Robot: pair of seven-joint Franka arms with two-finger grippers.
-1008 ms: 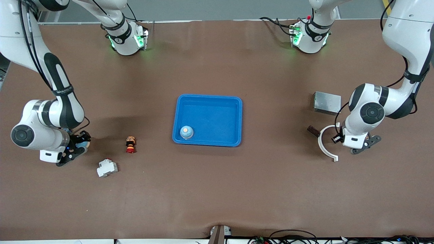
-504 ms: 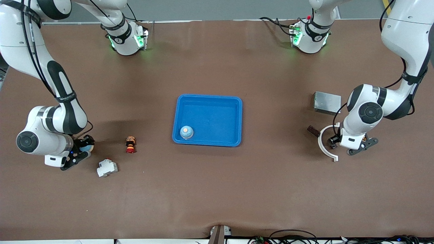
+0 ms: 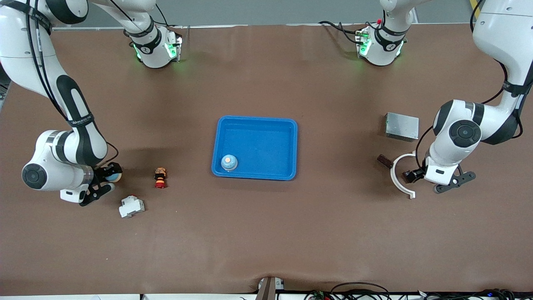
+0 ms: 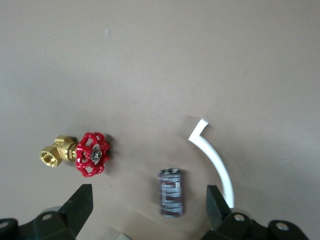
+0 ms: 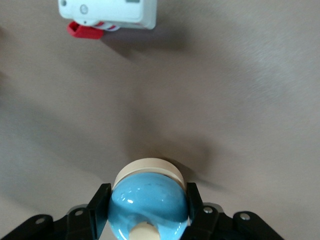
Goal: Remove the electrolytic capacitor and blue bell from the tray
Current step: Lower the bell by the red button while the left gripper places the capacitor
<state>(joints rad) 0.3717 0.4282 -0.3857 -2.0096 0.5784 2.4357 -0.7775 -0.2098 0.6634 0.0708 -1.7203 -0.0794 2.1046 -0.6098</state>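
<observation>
My right gripper (image 3: 107, 180) is shut on a blue bell (image 3: 112, 175) with a cream base, just above the table near the right arm's end. In the right wrist view the bell (image 5: 149, 199) sits between both fingers (image 5: 98, 205). A second blue bell (image 3: 229, 162) sits in the blue tray (image 3: 255, 123) at the table's middle. My left gripper (image 3: 420, 177) is well above the table at the left arm's end. In the left wrist view it (image 4: 148, 200) is open, with a dark striped capacitor (image 4: 171, 192) lying on the table between its fingers, untouched.
A white curved strip (image 3: 399, 177), a small brown piece (image 3: 384, 160) and a grey metal box (image 3: 402, 126) lie by the left gripper. A red-handled brass valve (image 4: 82, 154) lies beside the capacitor. A white breaker (image 3: 132, 206) and a small red-and-brown part (image 3: 160, 178) lie near the right gripper.
My right gripper has moved a little toward the tray with the bell in it. My left gripper has shifted and turned slightly over the capacitor.
</observation>
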